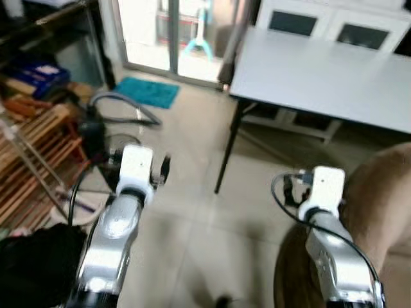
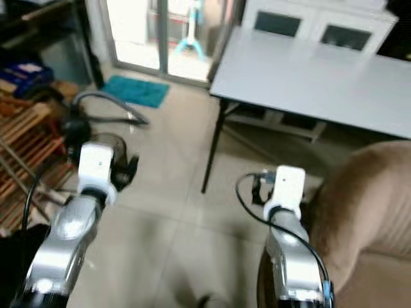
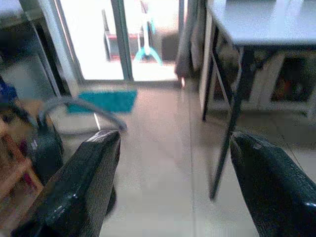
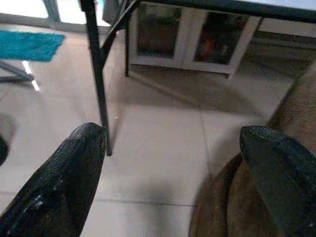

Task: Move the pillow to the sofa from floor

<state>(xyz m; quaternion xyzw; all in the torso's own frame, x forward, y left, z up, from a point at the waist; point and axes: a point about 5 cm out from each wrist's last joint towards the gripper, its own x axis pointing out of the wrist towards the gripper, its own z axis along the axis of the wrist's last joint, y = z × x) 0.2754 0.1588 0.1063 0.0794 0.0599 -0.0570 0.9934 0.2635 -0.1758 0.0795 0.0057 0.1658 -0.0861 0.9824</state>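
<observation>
Left gripper (image 3: pixel 170 185) fingers spread, nothing between, held over tiled floor (image 1: pixel 192 212). Right gripper (image 4: pixel 180 182) likewise spread, beside brown sofa (image 1: pixel 385 205). No legible writing. Grey table (image 1: pixel 321 64) ahead, black leg (image 1: pixel 228 151) between arms. Teal mat (image 1: pixel 149 92) by glass door; grey hose (image 1: pixel 122 106), wooden rack (image 1: pixel 38 147) left. Pillow not made out. Views blurred.

We see a floor (image 1: pixel 192 212) of smooth tiles that shine a little. The table (image 1: pixel 321 64) has a flat, matt grey top on thin black metal legs. The sofa (image 2: pixel 372 212) is soft brown cloth (a bit fuzzy). The rack (image 1: pixel 38 147) is bare wood slats. The mat (image 1: pixel 148 92) is teal cloth. Our arms are shiny silver metal, and the left gripper's fingers (image 3: pixel 79 192) are glossy black plastic.
</observation>
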